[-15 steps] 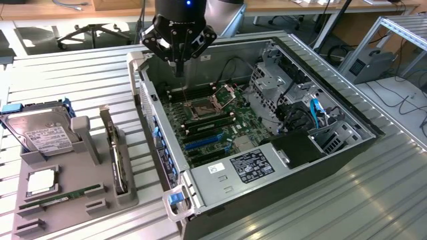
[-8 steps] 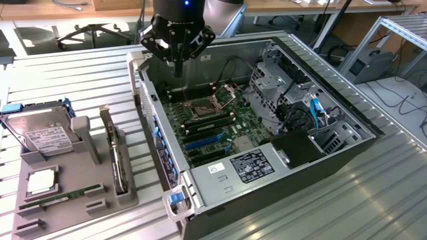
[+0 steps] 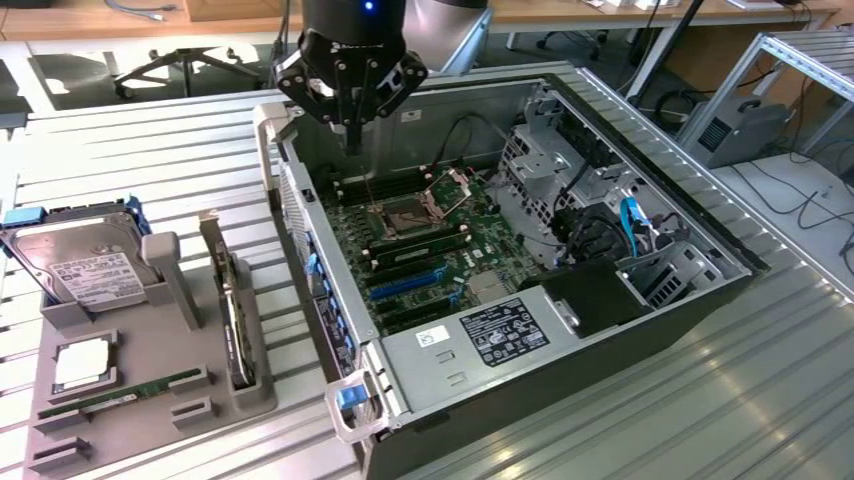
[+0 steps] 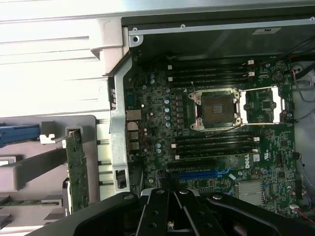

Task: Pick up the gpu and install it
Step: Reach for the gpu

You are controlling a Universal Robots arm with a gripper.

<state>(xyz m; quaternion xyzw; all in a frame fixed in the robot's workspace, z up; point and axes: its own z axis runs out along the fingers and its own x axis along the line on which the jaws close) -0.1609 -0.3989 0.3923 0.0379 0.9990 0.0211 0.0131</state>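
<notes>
Standing on edge in the gray tray [image 3: 134, 400], gpu [image 3: 238, 320] runs parallel to the case [image 3: 304, 215] wall, bracket end at the far side, open air above, gripper [image 3: 354, 135] clenched empty over the case's far corner

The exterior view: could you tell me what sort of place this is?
Likely a robotics lab: open computer case on a ribbed metal table, grey parts tray, office chair behind.
</notes>
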